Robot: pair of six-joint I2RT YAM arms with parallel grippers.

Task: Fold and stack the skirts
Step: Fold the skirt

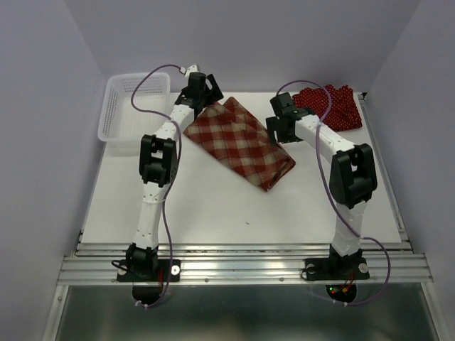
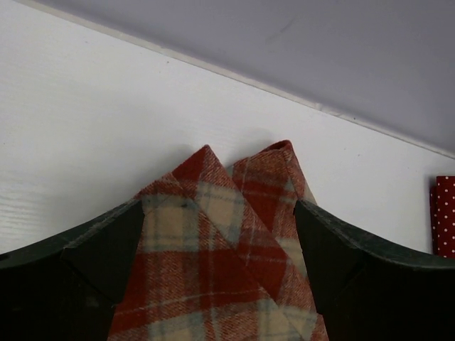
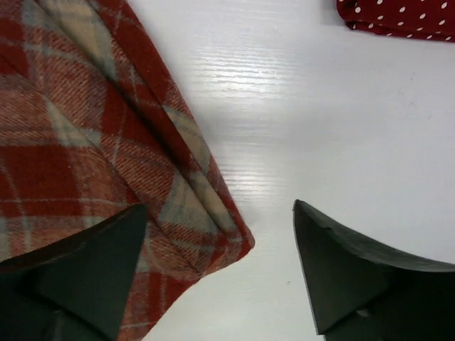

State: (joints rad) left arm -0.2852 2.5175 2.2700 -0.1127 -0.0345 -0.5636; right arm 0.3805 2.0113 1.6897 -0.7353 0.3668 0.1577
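The red-and-cream plaid skirt [image 1: 238,142] lies folded in a long slanted rectangle on the middle of the white table. My left gripper [image 1: 202,99] is open at its far left end, with the folded plaid corner [image 2: 213,270] between the spread fingers [image 2: 106,249]. My right gripper [image 1: 276,131] is open and empty at the skirt's right edge, one finger over the plaid corner [image 3: 71,128], the other over bare table. Dark red polka-dot skirt cloth [image 1: 330,106] lies in a pile at the far right; I cannot tell how many pieces it holds. It also shows in the right wrist view [image 3: 398,15].
A white mesh basket [image 1: 131,106] stands at the far left corner, just left of my left arm. The back wall runs close behind the plaid skirt. An edge of the polka-dot cloth [image 2: 444,213] shows at the right of the left wrist view.
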